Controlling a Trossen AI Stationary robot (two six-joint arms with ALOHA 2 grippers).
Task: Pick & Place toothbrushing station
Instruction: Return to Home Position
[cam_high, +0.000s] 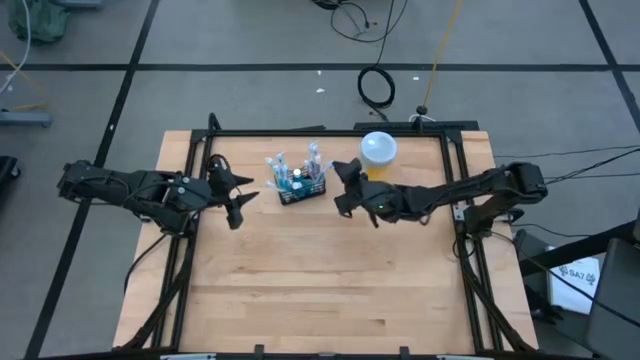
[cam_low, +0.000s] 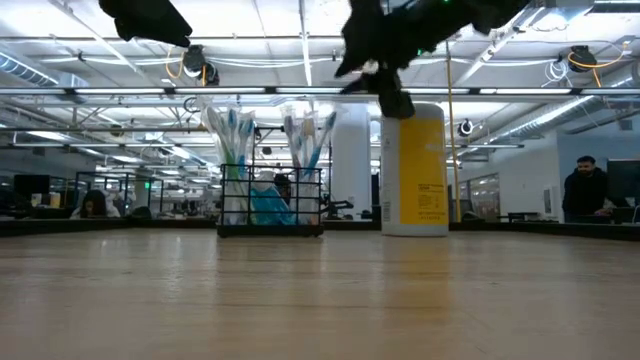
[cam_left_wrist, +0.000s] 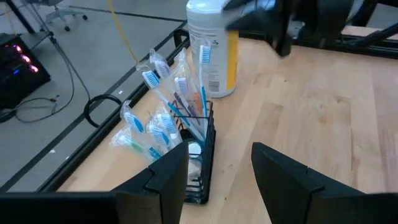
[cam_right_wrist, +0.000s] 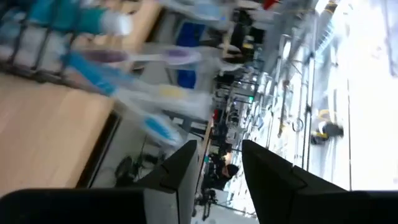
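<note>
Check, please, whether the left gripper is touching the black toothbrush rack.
Apart. The high view shows bare table between the left gripper and the rack.

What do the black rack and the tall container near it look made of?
Black rack: likely thin coated metal wire, matte; an open grid you can see through. Tall container: probably opaque white plastic, smooth; a printed yellow label wraps it.

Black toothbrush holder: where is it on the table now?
In the high view, the black holder stands toward the table's far edge, between the left pincer and right pincer, near the white-lidded container.
</note>
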